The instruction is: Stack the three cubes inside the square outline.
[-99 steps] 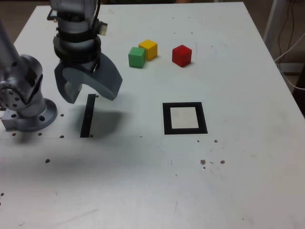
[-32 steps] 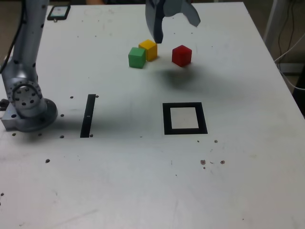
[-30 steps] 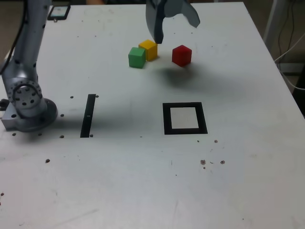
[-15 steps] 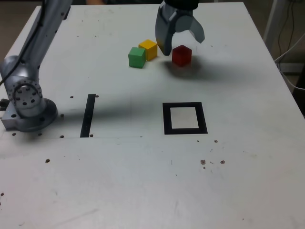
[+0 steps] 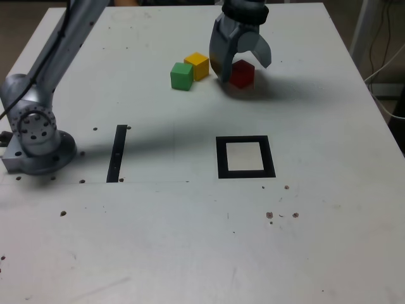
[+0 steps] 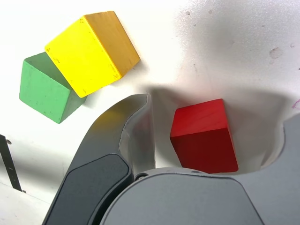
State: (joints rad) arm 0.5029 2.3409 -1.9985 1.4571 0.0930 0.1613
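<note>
**Closing on the red cube: notes for a clean first pick**

The small solid red cube [image 5: 242,74] sits on the white worktop [image 5: 190,240], between the two grey jaws of the gripper [image 5: 241,65]. In the wrist view the jaws stand wide, with a clear gap on each side of the red cube [image 6: 204,136]; nothing is held. The cube lies slightly turned against the jaw faces.

Judgement: the step in hand is the grasp. The jaws should reach low enough on the cube before they close, and the cube should be centred so both faces meet it together; the skew may make it twist as they close.

The yellow cube [image 5: 197,66] and green cube [image 5: 181,76] touch each other, towards the exterior view's left of the red one. The nearer jaw stands close beside the yellow cube [image 6: 91,49] but apart from it, so closing inward should not disturb that pair.

The thick black square outline with a white centre [image 5: 245,157] lies empty, well apart, nearer the camera. All three placements remain.
</note>
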